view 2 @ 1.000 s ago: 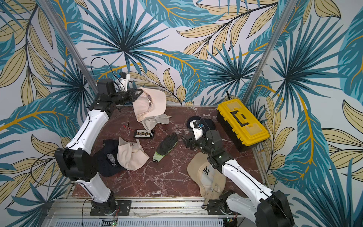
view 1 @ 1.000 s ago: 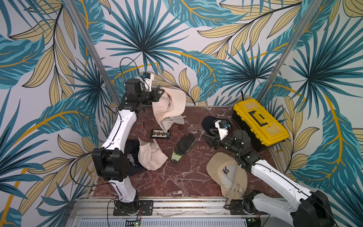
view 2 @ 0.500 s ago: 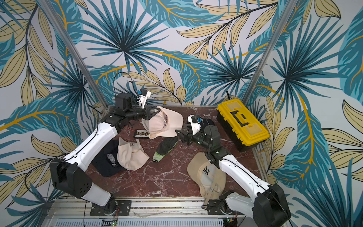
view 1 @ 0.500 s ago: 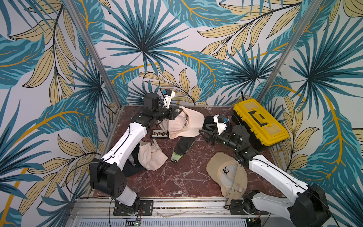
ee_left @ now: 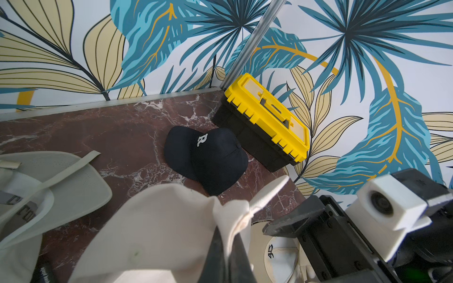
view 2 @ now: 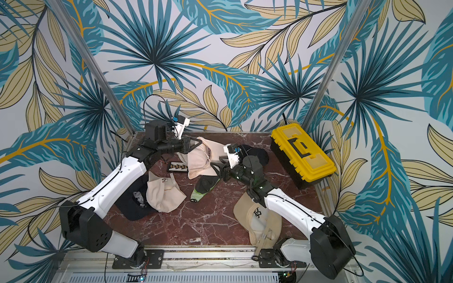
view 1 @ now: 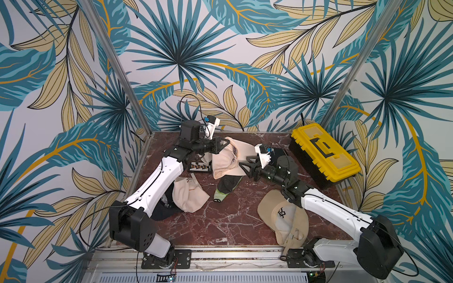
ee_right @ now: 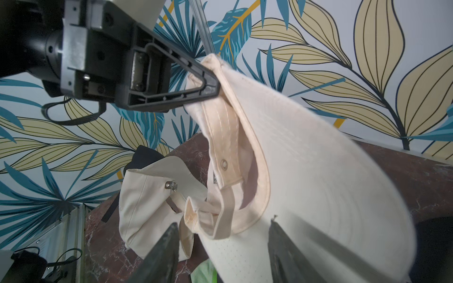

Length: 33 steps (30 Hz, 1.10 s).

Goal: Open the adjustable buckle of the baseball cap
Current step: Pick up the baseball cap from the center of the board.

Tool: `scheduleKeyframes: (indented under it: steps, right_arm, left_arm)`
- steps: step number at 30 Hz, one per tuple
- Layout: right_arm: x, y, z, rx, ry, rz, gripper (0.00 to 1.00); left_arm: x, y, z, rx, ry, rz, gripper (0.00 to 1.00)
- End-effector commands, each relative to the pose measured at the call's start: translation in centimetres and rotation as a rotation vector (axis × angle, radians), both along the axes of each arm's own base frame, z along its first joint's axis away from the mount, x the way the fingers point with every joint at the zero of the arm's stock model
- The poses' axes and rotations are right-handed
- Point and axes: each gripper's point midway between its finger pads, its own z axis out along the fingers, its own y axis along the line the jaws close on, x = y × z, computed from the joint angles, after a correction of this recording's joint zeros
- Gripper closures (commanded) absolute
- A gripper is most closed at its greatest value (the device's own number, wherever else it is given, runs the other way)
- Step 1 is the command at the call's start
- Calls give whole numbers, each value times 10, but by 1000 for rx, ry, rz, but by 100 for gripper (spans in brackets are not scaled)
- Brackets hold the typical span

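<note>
A cream baseball cap [view 1: 226, 160] [view 2: 198, 159] hangs above the middle of the table. My left gripper [view 1: 224, 142] [view 2: 196, 142] [ee_left: 230, 235] is shut on the rim beside its back opening [ee_right: 210, 83]. The cap's back opening and its cloth strap [ee_right: 225, 213] face the right wrist view. A small metal eyelet [ee_right: 223, 163] shows on the band, but I cannot make out the buckle itself. My right gripper [view 1: 245, 164] [view 2: 217, 167] [ee_right: 223, 223] is open, its two fingers on either side of the strap's loop and the cap's lower edge, not clamped.
A yellow toolbox [view 1: 323, 152] stands at the back right with a navy cap [ee_left: 208, 156] beside it. A tan cap [view 1: 284, 218] lies under the right arm. Another cream cap [view 1: 188, 196] rests on a black one at left. A green-and-black glove [view 1: 226, 188] and a small black rack [view 1: 199, 167] lie under the hanging cap.
The left arm carried the cream cap from the back left toward the table's middle. The right gripper moved up to the cap and its jaws narrowed somewhat.
</note>
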Motion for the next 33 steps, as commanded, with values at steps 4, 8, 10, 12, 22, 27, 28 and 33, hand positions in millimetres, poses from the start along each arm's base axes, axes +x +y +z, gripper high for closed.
scheduleKeyframes:
  steps: [4, 8, 10, 12, 22, 27, 28, 33]
  right_arm:
    - [10, 12, 2, -33, -19, -34, 42]
    - [7, 27, -8, -74, -4, 14, 47]
    - [7, 33, -12, -98, -2, 25, 49]
    - [9, 35, -15, -109, 0, 24, 55]
    - [-19, 39, 4, -140, -104, 146, 100]
    - [-51, 43, 2, -215, -118, 332, 100]
    - [-54, 41, 0, -231, -129, 346, 100]
    - [-68, 25, -8, -286, -153, 422, 100]
  left_arm:
    - [-14, -1, 21, -36, -41, -24, 100]
    - [-16, 0, 27, -43, -53, -25, 100]
    - [-17, -1, 30, -50, -55, -33, 100]
    - [-18, -1, 33, -59, -50, -35, 100]
    - [-11, 4, 19, -3, -81, -5, 65]
    - [5, 5, 13, 43, -112, 23, 53]
    - [7, 4, 12, 47, -116, 19, 52]
    - [1, -12, 7, 29, -119, -104, 45]
